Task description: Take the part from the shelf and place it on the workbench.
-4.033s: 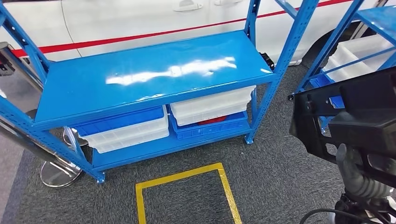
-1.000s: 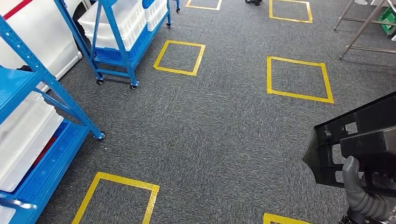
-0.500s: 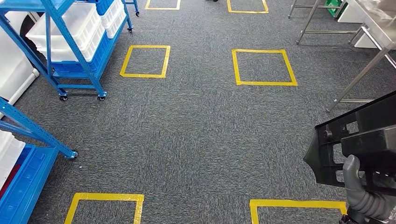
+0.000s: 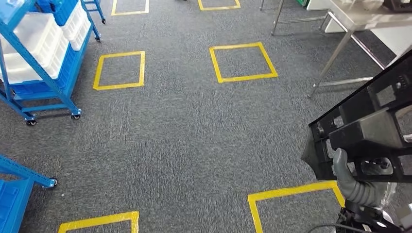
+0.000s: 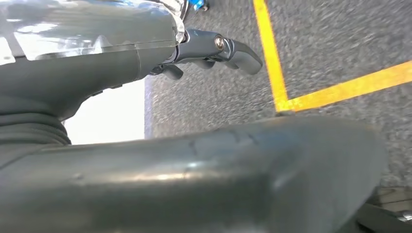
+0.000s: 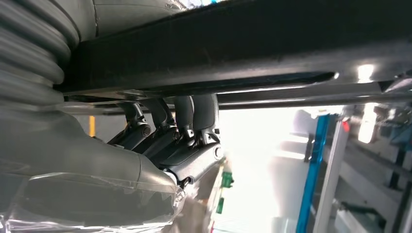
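A large black plastic part point(image 4: 369, 131) with cut-out openings sits at the lower right of the head view, tilted up to the right. My right hand point(image 4: 353, 187) grips its lower edge, grey thumb up against its face. In the right wrist view my dark fingers point(image 6: 184, 126) curl up against a bar of the part point(image 6: 243, 43). A steel workbench point(image 4: 357, 19) stands at the far right, its legs on the carpet. My left hand point(image 5: 121, 63) hangs over the carpet, fingers point(image 5: 228, 46) spread and holding nothing.
A blue wheeled shelf rack point(image 4: 43, 53) with white bins stands at the far left. A corner of another blue rack point(image 4: 19, 177) shows at the lower left. Yellow tape squares point(image 4: 243, 60) mark the grey carpet, one point(image 4: 291, 194) just before me.
The camera has swung right, from facing the blue shelf to open carpet; the racks slid left and the workbench came in at the far right. My right hand still grips the part.
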Motion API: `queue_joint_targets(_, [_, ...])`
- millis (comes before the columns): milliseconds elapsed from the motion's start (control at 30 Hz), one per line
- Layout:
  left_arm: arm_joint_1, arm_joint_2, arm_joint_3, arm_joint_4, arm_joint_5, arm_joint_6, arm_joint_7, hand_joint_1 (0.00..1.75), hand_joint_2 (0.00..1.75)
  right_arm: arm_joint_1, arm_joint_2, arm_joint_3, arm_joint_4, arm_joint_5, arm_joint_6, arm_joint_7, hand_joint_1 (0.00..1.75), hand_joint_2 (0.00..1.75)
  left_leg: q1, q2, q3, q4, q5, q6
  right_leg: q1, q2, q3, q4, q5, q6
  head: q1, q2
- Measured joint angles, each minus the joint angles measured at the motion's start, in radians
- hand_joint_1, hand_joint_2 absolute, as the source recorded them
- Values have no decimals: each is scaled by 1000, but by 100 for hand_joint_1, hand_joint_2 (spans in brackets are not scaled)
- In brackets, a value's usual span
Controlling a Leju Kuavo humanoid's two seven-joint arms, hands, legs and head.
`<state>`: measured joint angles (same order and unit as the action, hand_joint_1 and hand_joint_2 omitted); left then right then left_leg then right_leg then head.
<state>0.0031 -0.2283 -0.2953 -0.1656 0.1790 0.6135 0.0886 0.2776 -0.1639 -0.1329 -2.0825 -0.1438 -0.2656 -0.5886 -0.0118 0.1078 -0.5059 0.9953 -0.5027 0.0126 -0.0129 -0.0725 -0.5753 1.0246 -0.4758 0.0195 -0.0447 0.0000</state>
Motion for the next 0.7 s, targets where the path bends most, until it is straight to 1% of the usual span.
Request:
queue_joint_targets(33, [0,0,0,0,2,2,-5,0,0,1,-8,1,2,0,-5,0,175,175,1,9,2,0,-2,-5,0,14,-2,-1,1,-6,0,0])
queue_joint_targets(67, [0,1,0,0,2,4,-8,0,0,3,-16,2,4,0,-11,0,175,175,3,7,3,4,-7,-11,-2,25,-3,-3,3,-12,0,0])
queue_joint_targets(100, [0,1,0,0,2,6,-10,0,0,2,-25,4,5,0,-16,0,175,175,5,-10,-1,18,-21,-16,-3,37,-2,-6,5,-18,0,0])
queue_joint_targets(133, [0,1,0,0,2,8,-10,0,0,1,-32,5,6,-1,-21,1,175,175,7,-35,-15,52,-43,-21,-6,48,-2,-9,8,-25,0,0])
queue_joint_targets(167, [0,1,0,0,0,11,-10,0,0,0,-38,7,6,-2,-24,3,175,175,10,-66,-40,107,-74,-23,-6,60,-2,-9,9,-30,0,0])
queue_joint_targets(200, [1,2,0,0,-2,14,-8,0,0,-2,-44,8,8,-3,-27,6,175,175,10,-87,-74,177,-107,-24,-5,72,-3,-9,10,-35,0,0])
queue_joint_targets(233, [1,2,0,0,-6,18,-5,0,0,-3,-50,9,10,-7,-28,11,175,175,10,-95,-108,245,-132,-24,-3,85,-4,-9,10,-37,0,0])
queue_joint_targets(267, [1,2,-1,0,-12,24,-1,0,0,-3,-57,9,11,-11,-29,16,175,175,10,-98,-131,290,-141,-23,-2,99,-5,-8,11,-37,0,0])
queue_joint_targets(300, [1,2,-4,0,-20,32,4,0,0,-3,-63,10,13,-15,-31,20,175,175,10,-100,-139,298,-129,-21,-1,114,-5,-7,11,-38,0,0])
queue_joint_targets(333, [0,2,-7,0,-30,44,12,0,0,-4,-70,10,14,-19,-33,24,175,175,10,-104,-126,264,-99,-17,0,129,-4,-6,11,-38,0,0])
queue_joint_targets(367, [-1,2,-11,0,-41,57,20,0,0,-5,-76,11,14,-21,-36,27,175,175,10,-116,-99,200,-58,-12,0,143,-4,-4,11,-37,0,0])
queue_joint_targets(400, [-1,3,-15,1,-54,68,27,0,0,-8,-81,11,15,-22,-40,30,175,175,10,-142,-70,130,-26,-8,1,157,-4,-3,12,-36,0,0])
queue_joint_targets(433, [-2,4,-19,2,-66,76,30,0,0,-12,-87,12,16,-22,-43,34,175,175,11,-166,-46,72,-3,-4,1,171,-7,-1,13,-32,0,0])
queue_joint_targets(467, [-2,6,-21,4,-79,80,28,0,0,-16,-92,13,18,-22,-45,37,175,175,12,-184,-32,36,7,-2,0,183,-11,1,14,-26,0,0])
queue_joint_targets(500, [-3,7,-22,5,-92,81,22,0,0,-19,-98,14,20,-19,-48,41,175,175,11,-191,-27,21,6,0,-2,196,-15,0,17,-19,0,0])
queue_joint_targets(567, [-5,9,-21,6,-111,84,-4,0,0,-21,-109,14,27,-8,-61,47,175,175,12,-168,-23,10,13,8,-6,220,-21,-4,23,-3,0,0])
queue_joint_targets(600, [-5,10,-21,6,-116,84,-16,0,0,-21,-114,14,29,-2,-68,49,175,175,14,-158,-20,3,17,13,-7,227,-21,-5,25,1,0,0])
queue_joint_targets(633, [-5,10,-20,6,-119,84,-23,0,0,-21,-117,14,31,3,-72,51,175,175,17,-152,-18,-3,21,17,-7,231,-22,-5,26,4,0,0])
queue_joint_targets(700, [-5,10,-20,6,-120,84,-27,0,0,-21,-118,14,31,5,-73,51,175,175,20,-148,-17,-7,23,19,-7,232,-21,-3,25,5,0,0])
